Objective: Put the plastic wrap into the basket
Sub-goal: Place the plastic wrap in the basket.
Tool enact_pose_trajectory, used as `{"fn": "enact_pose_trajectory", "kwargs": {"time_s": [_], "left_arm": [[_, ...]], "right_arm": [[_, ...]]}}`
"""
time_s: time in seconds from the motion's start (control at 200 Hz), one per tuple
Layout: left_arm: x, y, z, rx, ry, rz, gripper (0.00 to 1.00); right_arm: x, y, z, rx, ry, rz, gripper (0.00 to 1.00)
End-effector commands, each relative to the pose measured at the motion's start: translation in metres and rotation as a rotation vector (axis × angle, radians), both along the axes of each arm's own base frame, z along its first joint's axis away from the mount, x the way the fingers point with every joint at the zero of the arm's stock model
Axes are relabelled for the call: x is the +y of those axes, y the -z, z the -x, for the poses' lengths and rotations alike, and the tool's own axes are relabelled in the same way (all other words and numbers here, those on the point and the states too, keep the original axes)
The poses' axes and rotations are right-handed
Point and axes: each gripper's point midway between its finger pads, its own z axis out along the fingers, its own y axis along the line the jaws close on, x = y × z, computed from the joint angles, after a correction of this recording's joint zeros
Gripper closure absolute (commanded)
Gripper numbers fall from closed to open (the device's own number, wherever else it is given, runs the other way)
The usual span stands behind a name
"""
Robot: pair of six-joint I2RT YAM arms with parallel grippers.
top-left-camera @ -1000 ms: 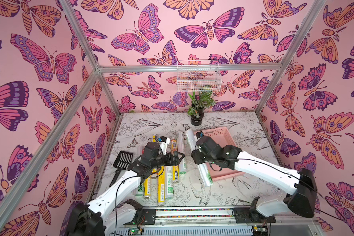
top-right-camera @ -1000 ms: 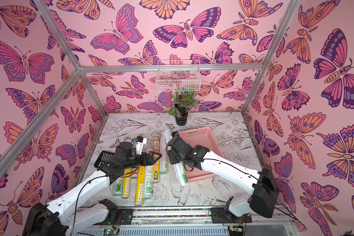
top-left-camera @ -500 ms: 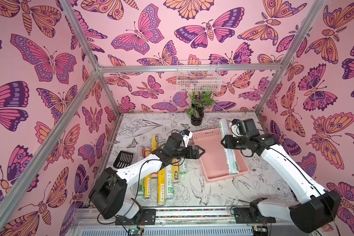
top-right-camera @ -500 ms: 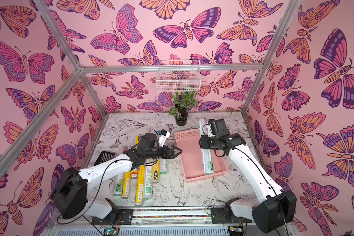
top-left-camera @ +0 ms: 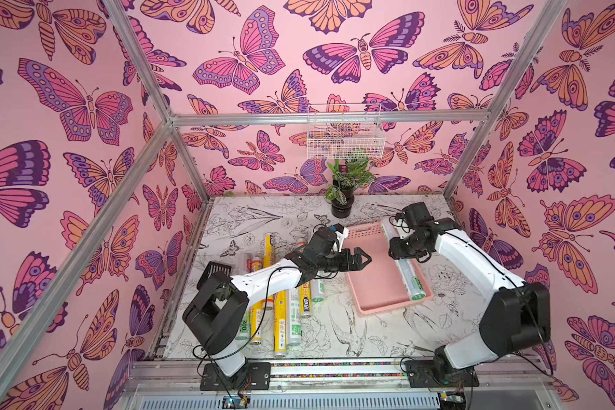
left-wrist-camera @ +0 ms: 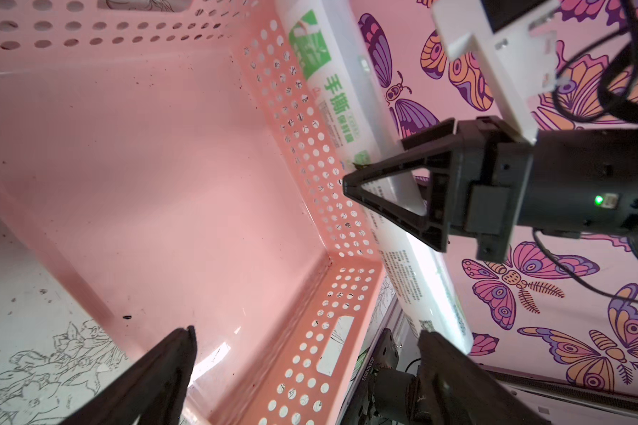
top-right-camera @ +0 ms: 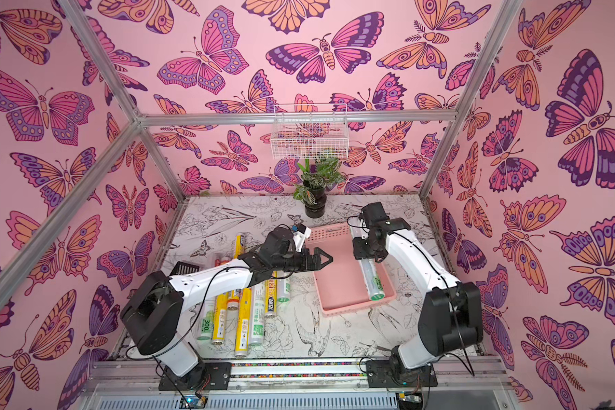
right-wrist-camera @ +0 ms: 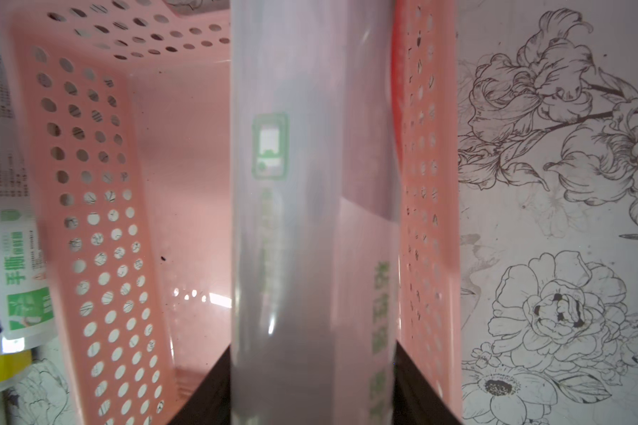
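Note:
The pink basket [top-left-camera: 373, 284] [top-right-camera: 338, 284] lies right of the table's middle. My right gripper [top-left-camera: 403, 253] [top-right-camera: 366, 253] [right-wrist-camera: 312, 386] is shut on a silvery-white plastic wrap roll [top-left-camera: 410, 280] [top-right-camera: 372, 280] [right-wrist-camera: 310, 184] [left-wrist-camera: 347, 110], held lengthwise along the basket's right wall [right-wrist-camera: 424, 184]. I cannot tell whether the roll touches the basket. My left gripper [top-left-camera: 364, 261] [top-right-camera: 325, 261] [left-wrist-camera: 306, 333] is open and empty over the basket's left edge, facing the inside [left-wrist-camera: 144, 165]. Several more yellow and silvery rolls [top-left-camera: 281, 312] [top-right-camera: 242, 316] lie side by side left of the basket, under the left arm.
A black slotted scoop [top-left-camera: 213, 269] lies at the far left of the table. A potted plant [top-left-camera: 343, 202] stands at the back, under a white wire basket [top-left-camera: 345, 131] on the wall. One loose roll [right-wrist-camera: 19, 257] lies just outside the basket's left wall.
My right gripper has carried the silvery roll from the middle of the table to the basket's right side. My left gripper has swung right, from over the loose rolls to the basket's left edge.

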Motion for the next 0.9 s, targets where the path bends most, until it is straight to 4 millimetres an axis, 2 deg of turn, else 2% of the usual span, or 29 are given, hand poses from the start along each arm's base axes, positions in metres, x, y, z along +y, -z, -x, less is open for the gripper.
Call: {"fn": "enact_pose_trajectory", "kwargs": {"time_s": [0.0, 0.175, 0.406, 0.596, 0.686, 0.781, 0.896], "left_arm": [[-0.006, -0.009, -0.007, -0.009, -0.026, 0.019, 0.00], [-0.013, -0.012, -0.007, -0.003, -0.011, 0.031, 0.00], [-0.018, -0.014, -0.006, -0.010, 0.016, 0.037, 0.00], [-0.022, -0.015, -0.007, -0.009, 0.028, 0.042, 0.00], [-0.024, -0.017, -0.007, -0.011, 0.032, 0.047, 0.00], [-0.024, -0.019, -0.007, -0.016, 0.034, 0.049, 0.00], [-0.026, -0.019, -0.006, -0.013, 0.042, 0.052, 0.00]], "right_arm": [[0.005, -0.012, -0.028, -0.071, -0.057, -0.027, 0.76], [0.000, 0.000, -0.051, -0.070, -0.044, -0.055, 0.77], [-0.002, 0.025, -0.047, -0.046, -0.079, -0.035, 0.76], [-0.004, 0.033, -0.045, -0.052, -0.093, -0.022, 0.76], [-0.003, 0.031, -0.043, -0.078, -0.093, -0.033, 0.76], [-0.005, 0.031, -0.045, -0.110, -0.094, -0.023, 0.75], [-0.012, 0.040, -0.052, -0.138, -0.077, 0.017, 0.75]]}}
